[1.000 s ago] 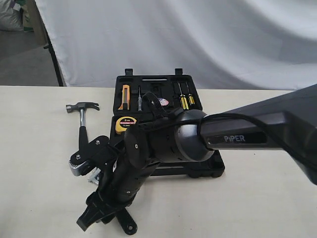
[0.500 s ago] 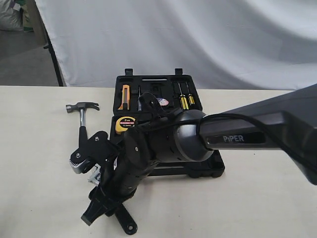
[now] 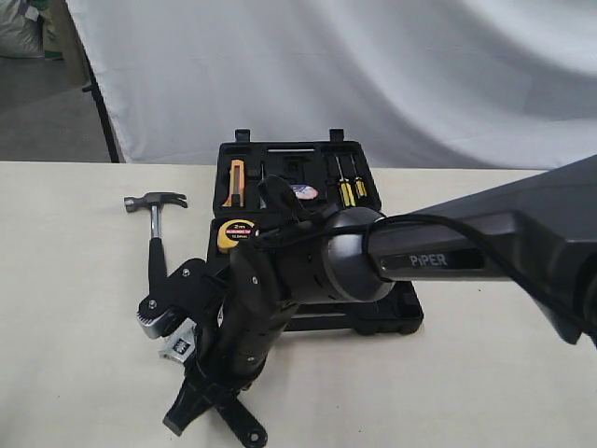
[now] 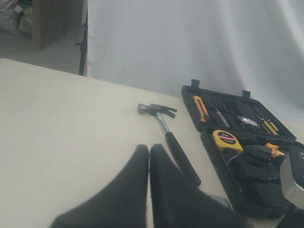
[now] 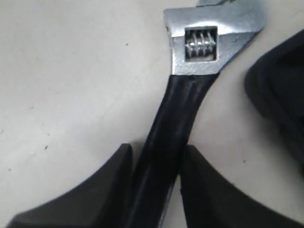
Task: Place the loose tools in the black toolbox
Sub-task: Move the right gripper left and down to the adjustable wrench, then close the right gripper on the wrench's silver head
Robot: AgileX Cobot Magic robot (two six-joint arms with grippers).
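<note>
The silver-jawed adjustable wrench (image 5: 176, 114) lies on the table in front of the black toolbox (image 3: 396, 319). Its head (image 3: 177, 343) shows beside my right arm. My right gripper (image 5: 154, 149) has reached across to the left, and its fingers press both sides of the wrench's black handle. The claw hammer (image 3: 157, 233) lies left of the toolbox and nothing touches it. A small roll with a purple-white label (image 3: 307, 191) rests in the far half of the toolbox. My left gripper (image 4: 149, 147) is shut and empty, short of the hammer (image 4: 172, 142). It is out of the exterior view.
In the toolbox sit a yellow tape measure (image 3: 236, 233), an orange knife (image 3: 233, 182) and yellow-handled screwdrivers (image 3: 347, 189). Orange-handled pliers (image 4: 274, 148) show beside the tape measure (image 4: 227, 140). My right arm covers most of the near half. A white curtain hangs behind the table.
My right arm has shifted right and lower over the wrench, and more of the wrench's silver head shows now. The hammer and toolbox have not moved.
</note>
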